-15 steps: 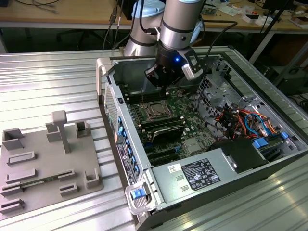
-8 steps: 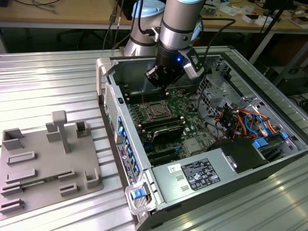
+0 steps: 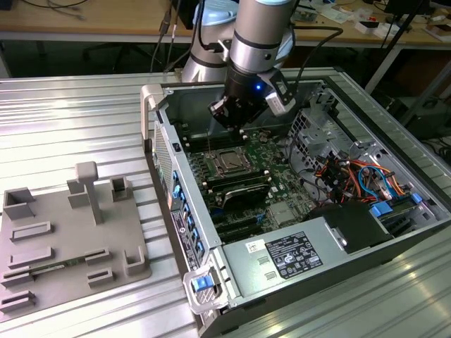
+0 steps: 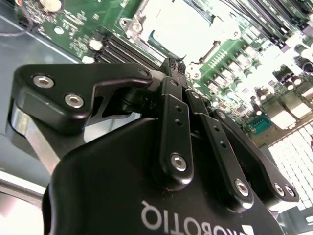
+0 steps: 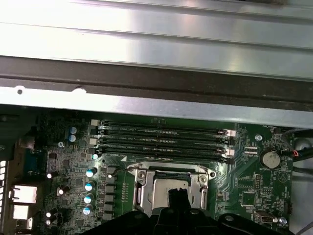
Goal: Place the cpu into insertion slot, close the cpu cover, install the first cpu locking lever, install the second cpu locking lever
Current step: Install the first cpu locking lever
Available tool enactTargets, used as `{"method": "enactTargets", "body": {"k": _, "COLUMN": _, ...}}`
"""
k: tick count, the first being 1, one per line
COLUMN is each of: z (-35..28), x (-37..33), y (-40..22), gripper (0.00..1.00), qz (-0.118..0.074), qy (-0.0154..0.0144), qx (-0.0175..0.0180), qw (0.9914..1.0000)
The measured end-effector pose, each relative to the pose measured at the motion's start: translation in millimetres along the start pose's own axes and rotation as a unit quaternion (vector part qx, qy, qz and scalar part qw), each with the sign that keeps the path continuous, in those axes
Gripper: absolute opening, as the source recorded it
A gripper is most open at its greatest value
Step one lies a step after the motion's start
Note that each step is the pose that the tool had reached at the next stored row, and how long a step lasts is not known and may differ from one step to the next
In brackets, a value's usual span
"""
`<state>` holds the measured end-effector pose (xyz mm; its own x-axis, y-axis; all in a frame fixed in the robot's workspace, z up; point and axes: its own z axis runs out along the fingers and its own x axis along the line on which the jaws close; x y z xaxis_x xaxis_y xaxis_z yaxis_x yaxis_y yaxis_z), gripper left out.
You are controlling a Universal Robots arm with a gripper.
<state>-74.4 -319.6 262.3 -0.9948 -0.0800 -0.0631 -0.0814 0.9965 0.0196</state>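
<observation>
— Whereabouts, the cpu (image 5: 161, 188)?
— Down in the insertion slot (image 3: 229, 163), just above the middle of the exterior view, inside the open case (image 3: 162, 137). Seen as a dull silver top through the window of the cpu cover (image 5: 140, 188), which seems to lie flat over it.
— And the gripper (image 4: 173, 62)?
— Poised right above that slot, fingers (image 4: 175, 122) pressed together, pinching nothing.
— Handling, if touched?
— Probably light, stiff and thin, with a slick top. Likely fragile on the underside, so best gripped by two opposite edges, never by the face.
— The cover?
— Looks thin and probably springy. Better pressed at the free edge, away from the hinge.
</observation>
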Motion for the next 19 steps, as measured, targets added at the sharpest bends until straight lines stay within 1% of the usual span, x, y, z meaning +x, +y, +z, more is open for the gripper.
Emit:
{"method": "enactTargets", "body": {"k": 1, "z": -0.2, "x": 3.7, "y": 0.3, "gripper": 0.11, "qz": 0.000, "qy": 0.0000, "qx": 0.0000, "qw": 1.00000}}
{"method": "enactTargets", "body": {"k": 4, "z": -0.7, "x": 11.1, "y": 0.9, "gripper": 0.11, "qz": 0.000, "qy": 0.0000, "qx": 0.0000, "qw": 1.00000}}
{"method": "enactTargets", "body": {"k": 8, "z": -1.0, "x": 16.8, "y": -0.3, "gripper": 0.11, "qz": 0.000, "qy": -0.0001, "qx": 0.0000, "qw": 1.00000}}
{"method": "enactTargets", "body": {"k": 14, "z": -1.6, "x": 23.3, "y": -6.0, "gripper": 0.11, "qz": 0.000, "qy": 0.0000, "qx": 0.0000, "qw": 1.00000}}
{"method": "enactTargets", "body": {"k": 19, "z": -1.8, "x": 26.8, "y": -9.9, "gripper": 0.11, "qz": 0.000, "qy": -0.0001, "qx": 0.0000, "qw": 1.00000}}
